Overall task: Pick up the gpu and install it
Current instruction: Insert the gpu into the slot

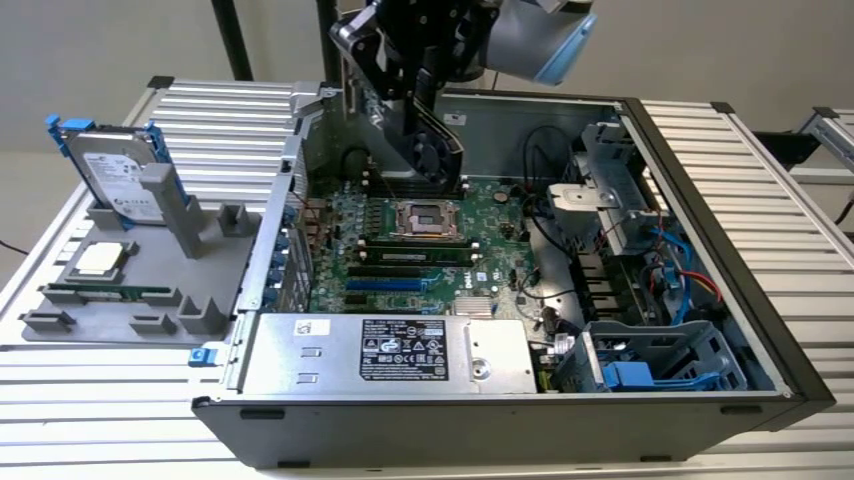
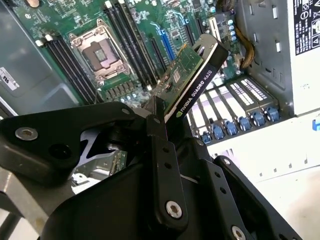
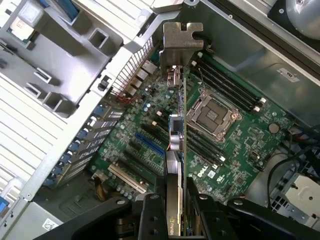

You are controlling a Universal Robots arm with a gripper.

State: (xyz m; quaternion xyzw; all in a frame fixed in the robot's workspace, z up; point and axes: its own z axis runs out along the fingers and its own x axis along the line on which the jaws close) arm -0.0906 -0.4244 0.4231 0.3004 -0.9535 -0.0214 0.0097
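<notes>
My gripper (image 1: 400,75) is shut on the gpu (image 1: 438,135) and holds it on edge, in the air, over the far part of the open computer case (image 1: 694,210). The card's black cooler with its fan faces the exterior view's front. Below it lies the green motherboard (image 1: 400,245) with its empty processor socket (image 1: 430,217). In the first wrist view the gpu (image 3: 177,145) appears edge-on, silver end bracket (image 3: 181,42) away from my gripper (image 3: 175,217), beside the blue expansion slot (image 3: 150,145). The second wrist view shows the gpu (image 2: 195,80) clamped by a black finger (image 2: 159,150).
At the exterior view's left a grey holder (image 1: 194,235) carries a silver hard drive in a blue frame (image 1: 114,175), a processor (image 1: 100,260) and a memory stick (image 1: 107,293). Inside the case are a power supply (image 1: 387,350), a blue-clipped drive cage (image 1: 654,360) and cables (image 1: 674,275).
</notes>
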